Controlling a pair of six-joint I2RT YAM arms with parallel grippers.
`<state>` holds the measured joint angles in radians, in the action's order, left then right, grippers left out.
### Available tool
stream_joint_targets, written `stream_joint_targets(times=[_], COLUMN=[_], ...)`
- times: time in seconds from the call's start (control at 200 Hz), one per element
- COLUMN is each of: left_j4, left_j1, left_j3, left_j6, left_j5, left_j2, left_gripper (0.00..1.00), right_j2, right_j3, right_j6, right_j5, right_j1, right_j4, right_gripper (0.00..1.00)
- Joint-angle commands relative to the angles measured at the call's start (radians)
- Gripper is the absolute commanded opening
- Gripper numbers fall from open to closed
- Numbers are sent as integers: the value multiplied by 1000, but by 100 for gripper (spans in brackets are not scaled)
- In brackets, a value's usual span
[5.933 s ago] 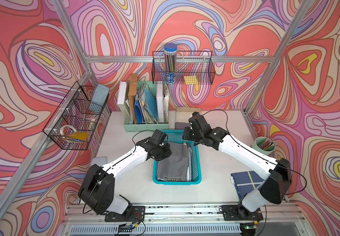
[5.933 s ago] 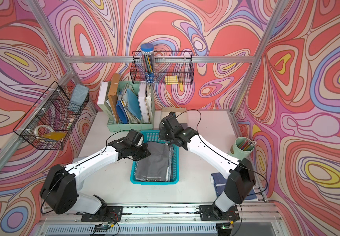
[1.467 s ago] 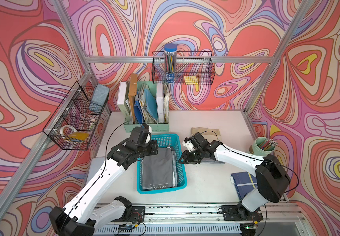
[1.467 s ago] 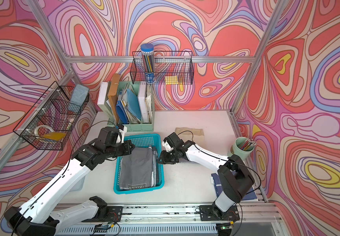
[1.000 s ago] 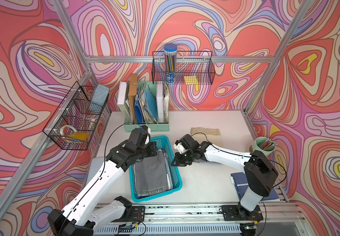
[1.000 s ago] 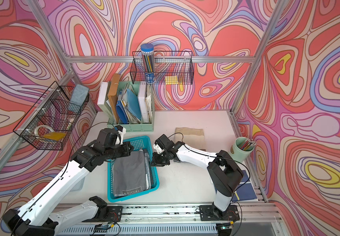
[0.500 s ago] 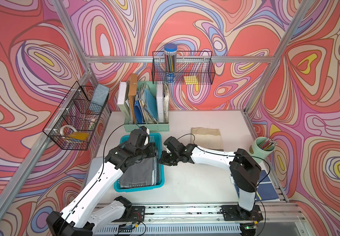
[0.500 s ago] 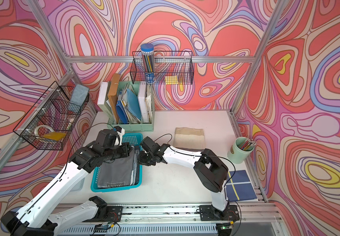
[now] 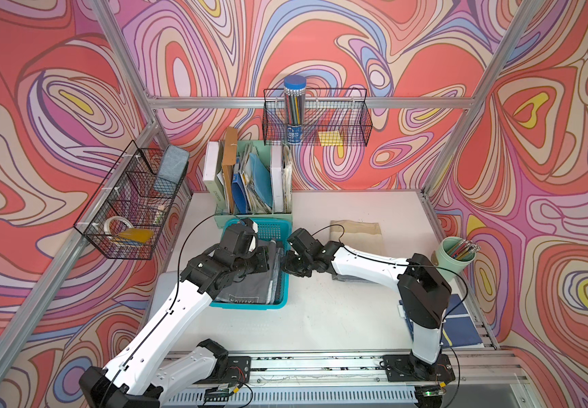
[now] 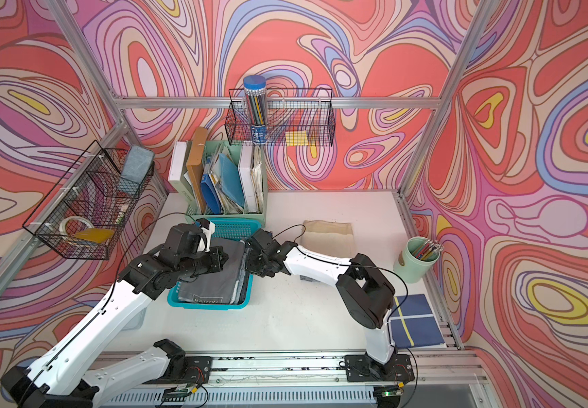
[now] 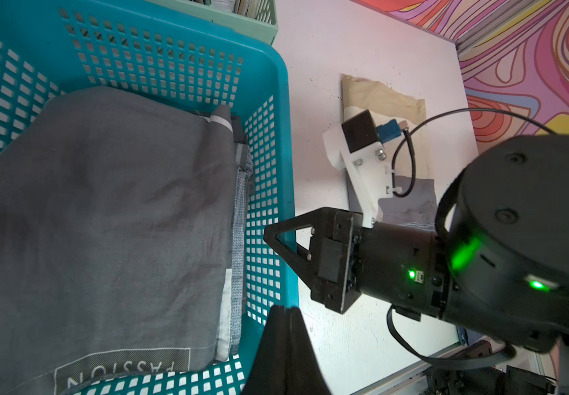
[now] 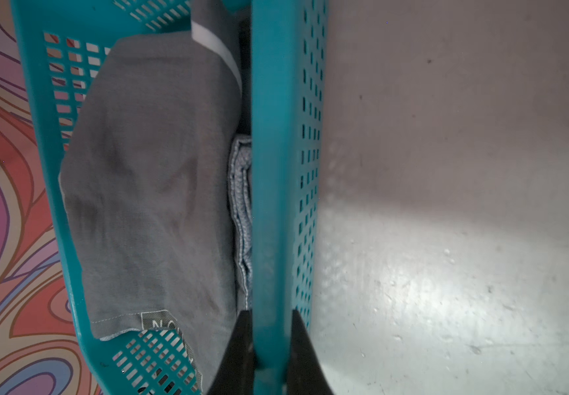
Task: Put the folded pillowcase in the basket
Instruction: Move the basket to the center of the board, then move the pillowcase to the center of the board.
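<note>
The turquoise basket (image 9: 250, 306) (image 10: 208, 304) stands left of the table's middle, in front of the file organiser. The folded grey pillowcase (image 9: 246, 291) (image 10: 211, 284) lies flat inside it, over a blue-grey knit cloth (image 12: 242, 205). My right gripper (image 9: 287, 265) (image 10: 249, 263) (image 12: 269, 316) is shut on the basket's right rim (image 12: 271, 171), one finger inside and one outside. My left gripper (image 9: 267, 260) (image 10: 221, 262) (image 11: 285, 309) is shut with nothing in it, well above the basket, beside the pillowcase (image 11: 105, 222).
A mint file organiser (image 9: 250, 183) stands right behind the basket. A beige folded cloth (image 9: 356, 229), a mint pencil cup (image 9: 456, 252) and a navy notebook (image 9: 460, 328) lie to the right. Black wire baskets (image 9: 133, 208) (image 9: 315, 122) hang on the walls.
The basket with the pillowcase has slid left and back toward the file organiser, held by my right gripper. My left arm has moved left with it.
</note>
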<state>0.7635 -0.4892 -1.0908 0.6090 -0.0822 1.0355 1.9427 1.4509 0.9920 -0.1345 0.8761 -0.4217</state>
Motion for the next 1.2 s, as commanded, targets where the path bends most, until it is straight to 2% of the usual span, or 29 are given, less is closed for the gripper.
stream_joint_targets(times=[0.0,0.135,0.185,0.29,0.365,0.621,0.656,0.696,0.741,0.746,0.756,0.761,0.796,0.866,0.966,1.096,1.197], left_j4=[16,20,24,14,11,1,-17,-36,-54,-56,-60,-64,-85,-147,-229,-275,-249], left_j1=[6,5,6,6,6,6,6,5,3,4,4,4,2,-18,-61,-135,-170], left_j3=[-2,-10,-16,-17,-22,-80,-81,-87,-97,-97,-99,-101,-102,-98,-132,-246,-354], left_j6=[-19,-20,-21,-20,-21,-54,-52,-47,-39,-37,-33,-30,-17,16,51,66,65], left_j5=[10,7,5,-2,-10,-49,-63,-90,-119,-122,-129,-133,-160,-204,-272,-297,-300], left_j2=[-16,-8,-2,7,16,69,76,91,116,119,126,129,155,209,321,485,611], left_gripper=[3,4,4,6,9,24,24,26,25,25,25,25,23,15,11,11,11], right_j2=[58,95,106,101,43,-259,-289,-325,-352,-358,-361,-365,-380,-358,-246,-73,-42], right_j3=[59,112,127,148,121,1,-19,-54,-89,-99,-103,-112,-141,-172,-151,-98,-132], right_j6=[-116,-186,-206,-237,-245,-261,-274,-287,-300,-305,-309,-316,-338,-390,-466,-509,-490], right_j5=[104,87,78,33,29,108,133,162,172,174,174,175,181,168,134,136,160], right_j1=[-15,-26,-32,-46,-47,-107,-127,-173,-231,-245,-251,-269,-322,-430,-533,-557,-557], right_j4=[-72,-104,-108,-112,-91,-141,-159,-190,-213,-216,-217,-219,-222,-227,-235,-248,-228], right_gripper=[0,1,9,34,42,48,48,41,27,22,20,15,0,0,0,0,0])
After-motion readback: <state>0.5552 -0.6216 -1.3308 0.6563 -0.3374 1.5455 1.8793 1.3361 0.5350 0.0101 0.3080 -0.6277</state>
